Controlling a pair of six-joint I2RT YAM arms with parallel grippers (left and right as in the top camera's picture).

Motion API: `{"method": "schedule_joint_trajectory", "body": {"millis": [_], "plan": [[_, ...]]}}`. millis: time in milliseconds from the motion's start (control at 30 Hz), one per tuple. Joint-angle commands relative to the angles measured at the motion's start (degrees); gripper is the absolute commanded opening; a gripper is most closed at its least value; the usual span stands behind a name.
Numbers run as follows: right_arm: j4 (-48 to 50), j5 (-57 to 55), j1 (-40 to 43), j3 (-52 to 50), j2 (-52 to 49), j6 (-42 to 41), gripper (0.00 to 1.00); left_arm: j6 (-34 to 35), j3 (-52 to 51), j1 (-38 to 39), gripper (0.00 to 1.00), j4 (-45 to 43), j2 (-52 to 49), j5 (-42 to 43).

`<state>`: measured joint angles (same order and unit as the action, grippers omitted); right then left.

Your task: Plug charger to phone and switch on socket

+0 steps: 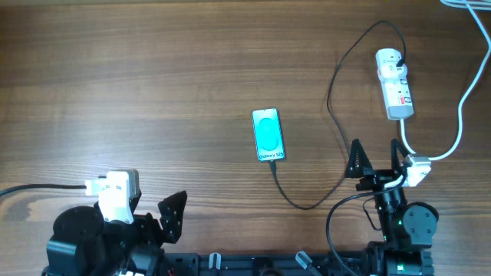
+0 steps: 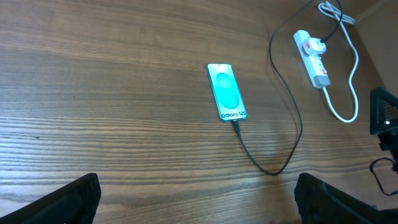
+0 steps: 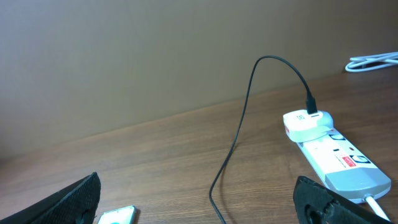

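The phone (image 1: pixel 268 136) lies flat mid-table, teal screen up, "Galaxy" text at its near end; it also shows in the left wrist view (image 2: pixel 227 92) and at the right wrist view's bottom edge (image 3: pixel 117 216). The thin black charger cable (image 1: pixel 335 80) runs from the phone's near end, where its plug tip (image 2: pixel 236 124) sits in the port, round to an adapter on the white socket strip (image 1: pixel 394 84), seen too in the wrist views (image 2: pixel 312 58) (image 3: pixel 334 145). My left gripper (image 1: pixel 157 208) and right gripper (image 1: pixel 377 159) are both open and empty near the front edge.
A thicker white cord (image 1: pixel 459 115) loops from the socket's near end off the right edge. The right arm's base (image 1: pixel 403 222) and the left arm's base (image 1: pixel 100 238) sit at the front edge.
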<state>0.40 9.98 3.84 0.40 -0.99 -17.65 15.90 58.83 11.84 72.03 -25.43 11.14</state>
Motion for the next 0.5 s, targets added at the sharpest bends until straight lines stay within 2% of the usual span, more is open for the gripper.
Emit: {"method": "schedule_joint_trajectory", "body": {"millis": [0,133,233,333,467], "plan": [[0.20,-1.05,-0.24,-0.11,0.79,0.98,1.00,-0.07,0.17,-0.02,1.00,-0.20,0.09,-0.33],[0.20,-1.05,-0.24,-0.11,0.79,0.96,1.00,-2.23,-0.31,0.37,1.00,-1.22,1.16,-5.62],[0.20,-1.05,-0.24,-0.11,0.79,0.98,1.00,-2.23,-6.14,-0.52,1.00,-6.14,4.31,-8.04],[0.20,-1.05,-0.24,-0.11,0.79,0.98,1.00,-2.21,-18.80,-3.98,1.00,-19.12,10.93,-7.96],[0.20,-1.03,-0.24,-0.11,0.79,0.98,1.00,-2.21,-39.74,-8.41,1.00,-41.40,21.51,-2.25]]}}
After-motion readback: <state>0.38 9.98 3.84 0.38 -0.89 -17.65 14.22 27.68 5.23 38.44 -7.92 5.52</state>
